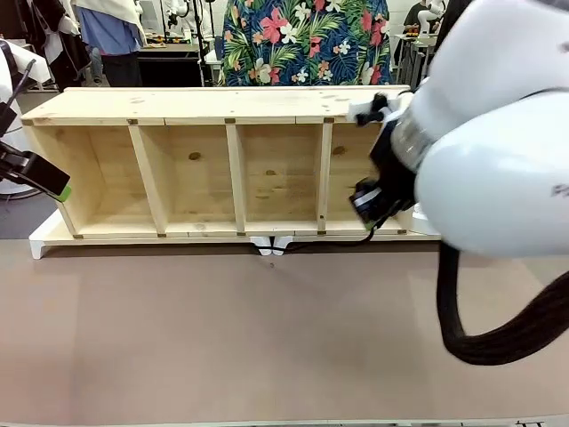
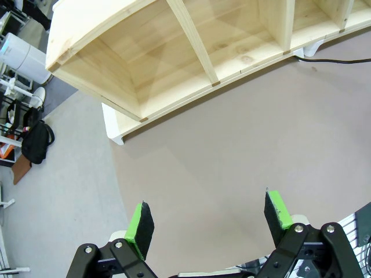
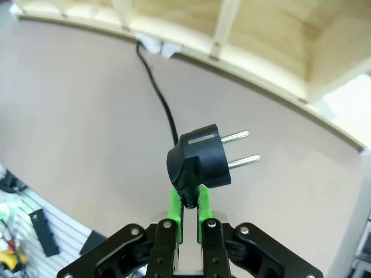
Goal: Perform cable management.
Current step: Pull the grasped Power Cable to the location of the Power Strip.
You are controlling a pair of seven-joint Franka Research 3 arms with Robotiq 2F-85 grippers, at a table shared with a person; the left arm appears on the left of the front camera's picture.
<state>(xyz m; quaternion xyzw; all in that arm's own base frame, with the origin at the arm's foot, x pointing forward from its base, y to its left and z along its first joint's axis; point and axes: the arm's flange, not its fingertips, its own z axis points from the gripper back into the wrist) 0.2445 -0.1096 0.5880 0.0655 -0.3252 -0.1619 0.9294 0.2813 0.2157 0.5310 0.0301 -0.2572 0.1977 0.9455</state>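
Observation:
The cable (image 3: 157, 90) is a thin black cord ending in a chunky black plug (image 3: 200, 159) with two metal pins. In the right wrist view my right gripper (image 3: 188, 211) is shut on the cord just behind the plug, holding it above the table. From there the cord runs back to white fittings (image 3: 155, 45) under the wooden shelf unit. In the front view the right gripper (image 1: 372, 197) hangs before the rightmost compartment, and the cable (image 1: 329, 242) lies along the shelf's foot. My left gripper (image 2: 208, 220) stands open with nothing between its fingers, at the shelf's left end (image 1: 55, 182).
A long wooden shelf unit (image 1: 236, 169) with several open compartments spans the far half of the table. A person in a floral shirt (image 1: 302, 40) stands behind it. The brown tabletop (image 1: 222, 338) in front lies bare. My right arm's thick ribbed hose (image 1: 498, 338) hangs at the right.

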